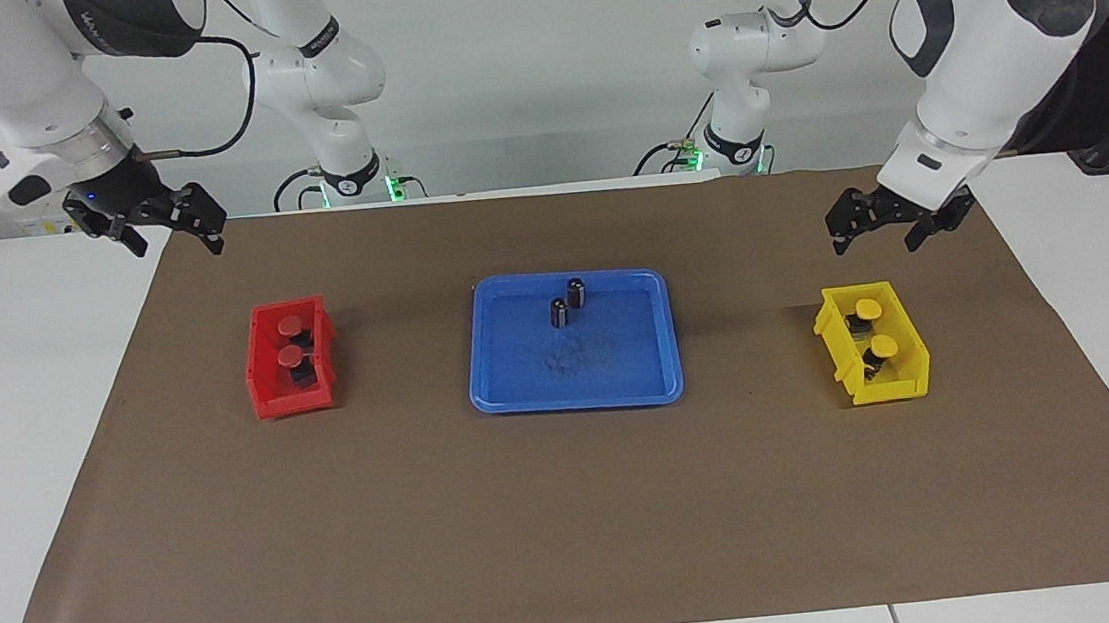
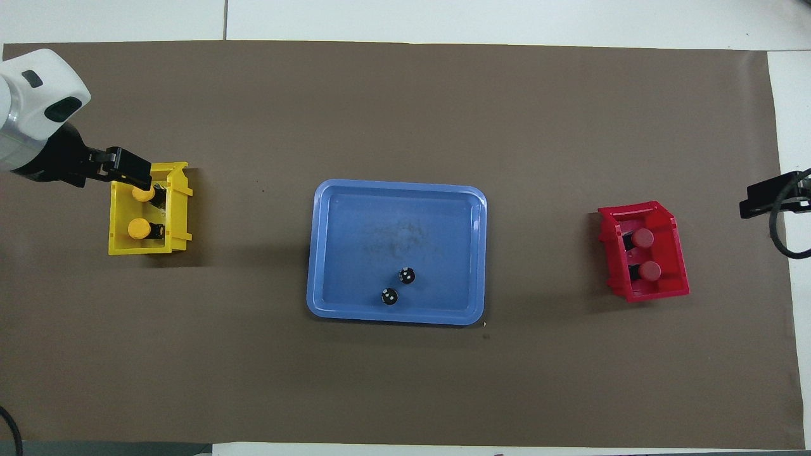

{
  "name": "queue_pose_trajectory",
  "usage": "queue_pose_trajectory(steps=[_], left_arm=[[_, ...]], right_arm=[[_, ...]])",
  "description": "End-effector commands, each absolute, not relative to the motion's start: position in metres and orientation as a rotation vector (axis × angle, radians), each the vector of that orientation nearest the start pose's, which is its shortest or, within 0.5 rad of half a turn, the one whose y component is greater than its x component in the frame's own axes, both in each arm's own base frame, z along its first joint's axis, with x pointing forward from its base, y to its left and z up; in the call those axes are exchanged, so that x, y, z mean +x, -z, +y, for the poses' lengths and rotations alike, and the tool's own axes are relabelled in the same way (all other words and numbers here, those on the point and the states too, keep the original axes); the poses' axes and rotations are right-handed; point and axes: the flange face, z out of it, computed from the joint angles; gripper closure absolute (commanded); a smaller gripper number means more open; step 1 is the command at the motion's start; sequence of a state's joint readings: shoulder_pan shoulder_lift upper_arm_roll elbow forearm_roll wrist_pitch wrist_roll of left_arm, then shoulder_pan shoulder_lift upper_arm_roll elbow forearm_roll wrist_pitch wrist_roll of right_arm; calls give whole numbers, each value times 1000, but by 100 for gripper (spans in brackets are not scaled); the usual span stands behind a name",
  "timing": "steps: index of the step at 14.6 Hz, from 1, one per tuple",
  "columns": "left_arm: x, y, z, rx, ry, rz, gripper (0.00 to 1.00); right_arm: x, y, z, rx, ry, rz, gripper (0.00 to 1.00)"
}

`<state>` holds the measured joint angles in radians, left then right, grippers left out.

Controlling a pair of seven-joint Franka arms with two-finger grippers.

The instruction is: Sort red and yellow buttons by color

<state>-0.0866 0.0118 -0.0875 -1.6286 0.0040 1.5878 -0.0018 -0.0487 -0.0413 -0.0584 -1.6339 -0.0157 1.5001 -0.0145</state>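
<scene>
Buttons sorted: 2 red in the red bin, 2 yellow in the yellow bin.

The left gripper (image 1: 886, 227) hangs with fingers spread, empty, above the mat (image 1: 572, 511) by the yellow bin (image 1: 907, 386), whose 2 yellow buttons (image 1: 867, 309) sit just below it. They look light, rigid and slick-capped, best pinched on the blocky base. In the tray (image 1: 577, 398) stand 2 black cylinders (image 1: 567, 303). By the red bin (image 1: 291, 403) with its red buttons (image 1: 290, 326), the right gripper (image 1: 174, 227) waits, spread.

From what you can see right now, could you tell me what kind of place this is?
Probably a robotics lab test bench: a white table under a brown mat, a blue tray between a red bin and a yellow bin, and plain walls.
</scene>
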Motion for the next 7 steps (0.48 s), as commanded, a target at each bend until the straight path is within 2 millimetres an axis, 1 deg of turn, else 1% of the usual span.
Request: queue_pose_trajectory(steps=[1, 4, 7], left_arm=[[534, -605, -93, -3104, -100, 287, 0], [530, -606, -93, -3102, -122, 286, 0], [524, -616, -89, -3103, -103, 276, 0]], right_arm=[[525, -614, -60, -3137, -155, 152, 0], [526, -614, -60, -3138, -153, 152, 0], [525, -614, -60, -3137, -155, 152, 0]])
